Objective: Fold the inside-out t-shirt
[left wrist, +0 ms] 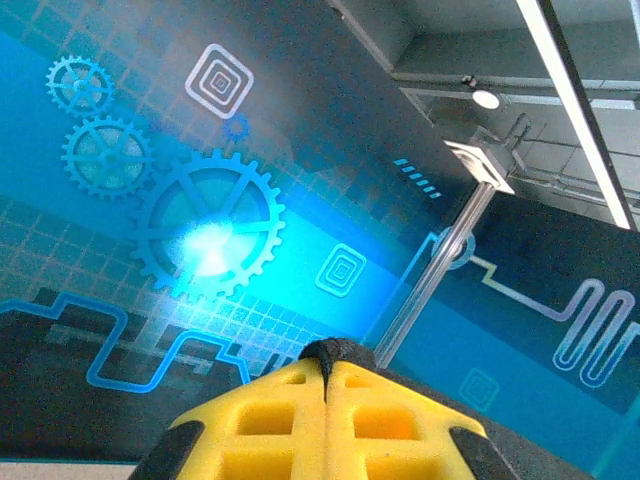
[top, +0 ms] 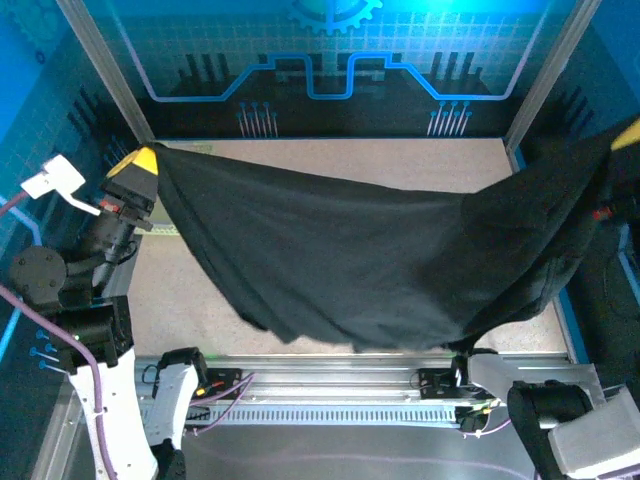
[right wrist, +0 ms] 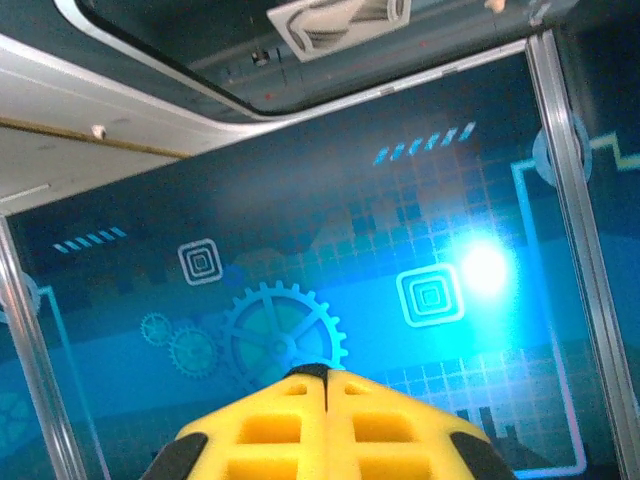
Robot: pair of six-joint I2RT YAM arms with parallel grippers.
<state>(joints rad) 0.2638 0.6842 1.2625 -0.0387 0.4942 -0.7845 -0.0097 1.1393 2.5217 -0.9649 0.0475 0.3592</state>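
Two hands hold one black t-shirt point(top: 360, 260) stretched in the air between them, above the pale surface point(top: 170, 290). At the left of the top view, the left hand point(top: 143, 160) is raised near the left frame post point(top: 105, 70), clamped on one edge of the cloth. In its wrist camera the two yellow fingers point(left wrist: 270, 410) meet along a thin seam with no gap, a dark bit showing at their tip, and they point up at the blue gear-patterned wall point(left wrist: 200, 230). From that hand the shirt runs rightward as a wide dark sheet, its upper edge sagging in a shallow curve and its lower edge hanging in loose folds over the near part of the surface. Whether the lowest fold touches the surface cannot be told. At the far right, the right hand point(top: 628, 133) is up by the edge of the top view, likewise closed on the cloth, which bunches and drapes below it. Its wrist camera shows its yellow fingers point(right wrist: 390, 420) pressed tight against each other.
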